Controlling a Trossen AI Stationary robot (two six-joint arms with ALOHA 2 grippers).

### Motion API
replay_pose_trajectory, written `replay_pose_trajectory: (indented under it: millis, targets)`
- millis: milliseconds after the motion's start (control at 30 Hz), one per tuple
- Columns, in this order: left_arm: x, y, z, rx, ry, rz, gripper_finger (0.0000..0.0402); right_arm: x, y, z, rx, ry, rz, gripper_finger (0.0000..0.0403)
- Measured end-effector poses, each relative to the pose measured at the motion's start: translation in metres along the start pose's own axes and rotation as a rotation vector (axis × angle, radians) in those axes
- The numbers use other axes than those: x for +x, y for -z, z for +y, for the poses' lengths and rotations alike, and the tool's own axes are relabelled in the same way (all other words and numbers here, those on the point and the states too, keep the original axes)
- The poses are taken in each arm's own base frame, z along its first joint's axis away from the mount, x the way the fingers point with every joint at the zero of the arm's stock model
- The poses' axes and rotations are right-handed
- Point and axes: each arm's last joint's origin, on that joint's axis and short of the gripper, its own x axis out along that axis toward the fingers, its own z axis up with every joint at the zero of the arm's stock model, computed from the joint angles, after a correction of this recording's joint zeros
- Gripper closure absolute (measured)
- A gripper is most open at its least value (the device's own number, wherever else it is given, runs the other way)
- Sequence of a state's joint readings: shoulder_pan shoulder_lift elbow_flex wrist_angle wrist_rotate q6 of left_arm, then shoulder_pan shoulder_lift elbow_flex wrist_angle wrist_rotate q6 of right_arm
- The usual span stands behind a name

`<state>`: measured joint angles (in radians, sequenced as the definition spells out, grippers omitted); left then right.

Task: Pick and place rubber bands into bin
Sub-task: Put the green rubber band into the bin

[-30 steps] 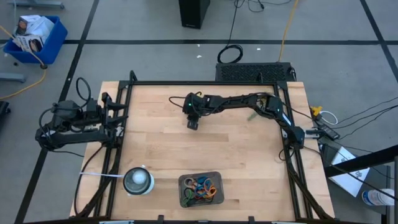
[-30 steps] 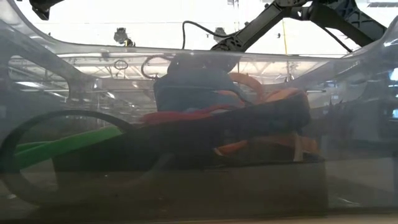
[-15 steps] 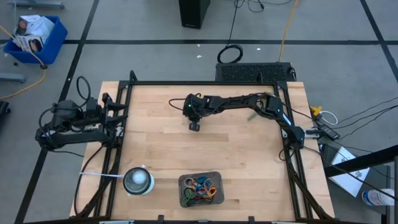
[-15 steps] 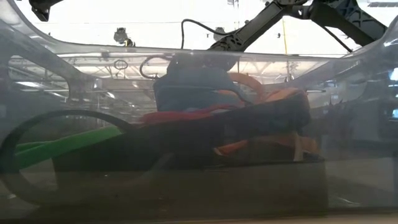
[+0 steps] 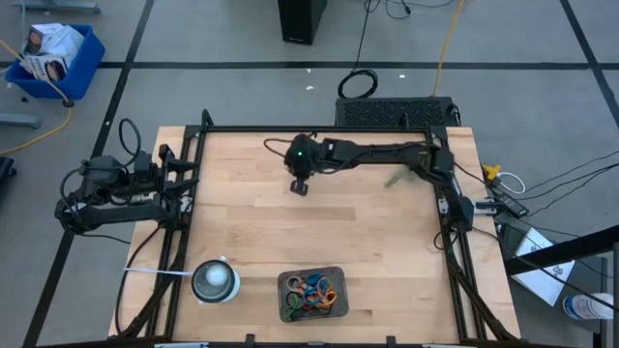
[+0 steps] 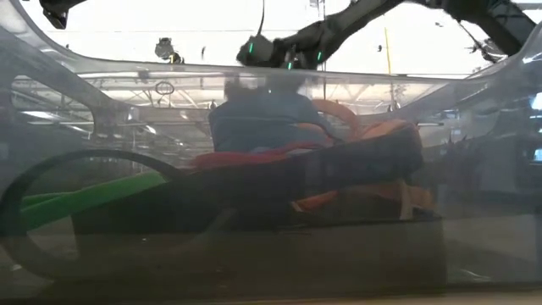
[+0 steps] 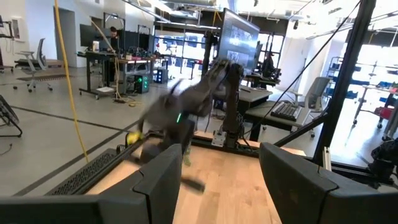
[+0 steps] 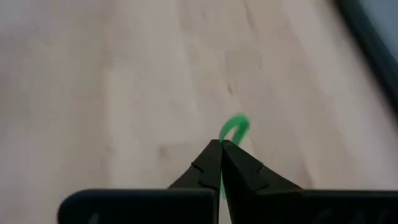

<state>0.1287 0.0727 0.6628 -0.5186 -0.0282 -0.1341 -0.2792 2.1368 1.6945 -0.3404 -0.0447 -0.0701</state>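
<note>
Right wrist view: right gripper (image 8: 221,144) pinched together on a green rubber band (image 8: 234,129) over the far worktop (image 5: 387,242), well apart from the bin (image 5: 286,282) already holding many bands; left gripper (image 7: 217,180) parked, fingers apart.

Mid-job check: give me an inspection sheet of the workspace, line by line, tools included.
Surface: wooden table, bare in the middle.
Job's things: bin at the near edge holds mixed rubber bands; a green rubber band is pinched in the right tool.
Clutter: round white object beside the bin.
Tools: right tool shut on the green band, over the far half; left tool open, parked at the left edge.
Cables: black coil on the floor.
Surroundings: blue crate, desks.
</note>
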Motion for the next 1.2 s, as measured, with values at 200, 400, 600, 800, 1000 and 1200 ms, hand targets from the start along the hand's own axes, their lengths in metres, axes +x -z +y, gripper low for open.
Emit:
replay_pose_trajectory:
  millis: [200, 400, 600, 800, 1000, 1200]
  targets:
    - [0.000, 0.000, 0.000, -0.007, 0.001, 0.000, 0.0178, -0.087, -0.039, 0.031, -0.064, 0.036, -0.198, 0.0402]
    - [0.000, 0.000, 0.000, -0.025, 0.001, 0.001, 0.0178, -0.176, -0.056, 0.085, -0.148, -0.044, -0.390, 0.0403]
    - [0.000, 0.000, 0.000, -0.006, 0.000, 0.003, 0.0178, -0.229, -0.041, 0.151, -0.240, -0.288, -0.416, 0.0403]
    - [0.000, 0.000, 0.000, -0.011, 0.000, 0.005, 0.0178, -0.242, -0.016, 0.222, -0.320, -0.475, -0.367, 0.0403]
    - [0.000, 0.000, 0.000, -0.011, 0.001, 0.004, 0.0178, -0.218, 0.011, 0.279, -0.328, -0.525, -0.258, 0.0403]
    - [0.000, 0.000, 0.000, -0.013, 0.001, 0.004, 0.0178, -0.170, 0.039, 0.314, -0.319, -0.492, -0.109, 0.0403]
